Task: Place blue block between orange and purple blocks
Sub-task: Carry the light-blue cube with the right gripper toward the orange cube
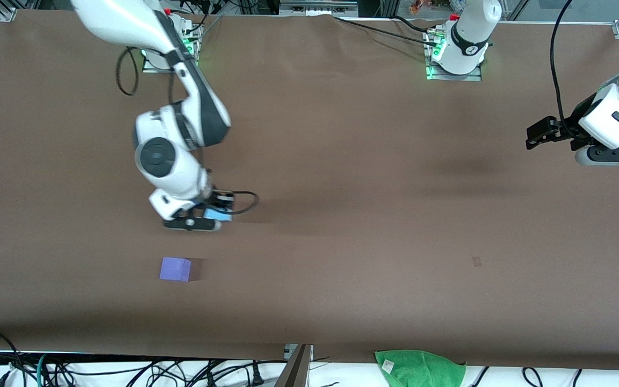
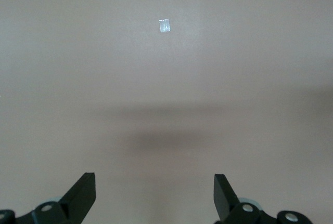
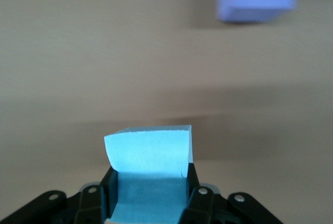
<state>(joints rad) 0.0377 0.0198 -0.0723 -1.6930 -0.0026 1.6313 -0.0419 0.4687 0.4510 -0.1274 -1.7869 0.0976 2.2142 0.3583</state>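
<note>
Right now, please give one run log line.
right gripper: shut on blue block | purple block: on table | left gripper: open, waiting

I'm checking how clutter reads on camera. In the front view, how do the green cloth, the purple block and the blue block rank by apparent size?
1. Green cloth, largest, though cut off by the picture's edge.
2. Purple block.
3. Blue block, smallest as seen, but mostly hidden in the shut right gripper, so its rank against the purple block is unsure.
</note>
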